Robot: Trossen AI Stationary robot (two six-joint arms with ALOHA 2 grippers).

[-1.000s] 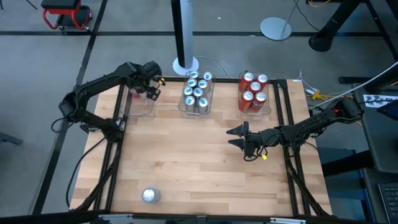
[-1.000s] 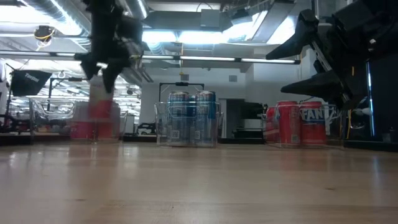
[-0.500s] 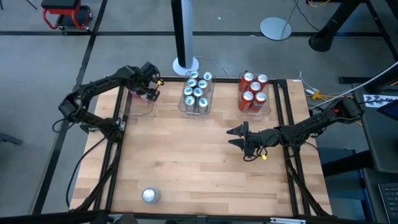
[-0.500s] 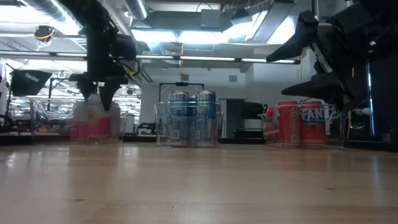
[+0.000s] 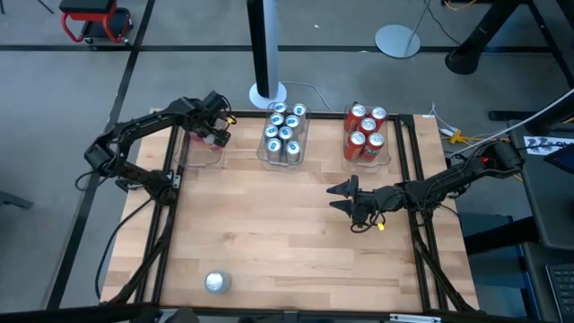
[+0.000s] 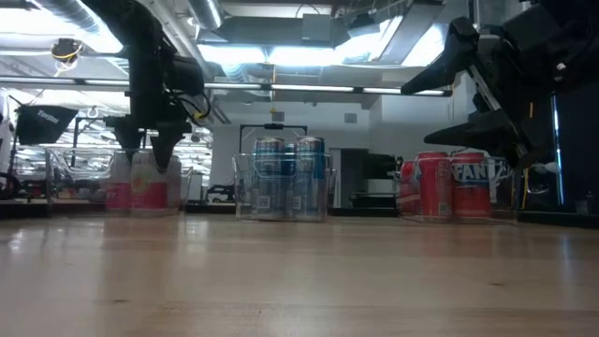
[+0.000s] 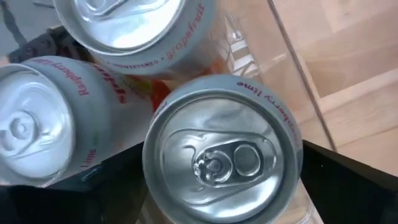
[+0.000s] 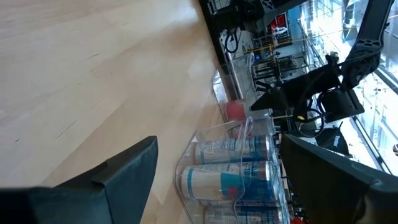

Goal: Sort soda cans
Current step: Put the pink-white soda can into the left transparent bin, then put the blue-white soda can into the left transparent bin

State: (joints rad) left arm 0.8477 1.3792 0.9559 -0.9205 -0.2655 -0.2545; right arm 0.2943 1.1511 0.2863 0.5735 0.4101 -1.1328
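My left gripper [image 6: 150, 152] hangs open over the clear left bin [image 5: 199, 151] at the table's far left. Its fingers stand on either side of the top of a silver-and-pink soda can [image 7: 221, 155], which stands upright on the bin's floor beside two like cans [image 7: 37, 124]. My right gripper [image 5: 336, 197] waits open above the table's right half and holds nothing. Blue-and-white cans [image 5: 284, 133] fill the middle bin, and red cans [image 5: 366, 135] fill the right bin. One silver can [image 5: 217, 282] stands alone near the table's near edge.
The three clear bins stand in a row along the far edge. The left bin's wall [image 7: 292, 68] rises close beside my left fingers. Bare wood [image 5: 269, 215] lies between the bins and the lone can. Black frame rails run down both sides of the table.
My left gripper has come down into the left bin with the silver-and-pink can. It has then spread its fingers and let go. The can now stands upright on the bin's floor next to the others.
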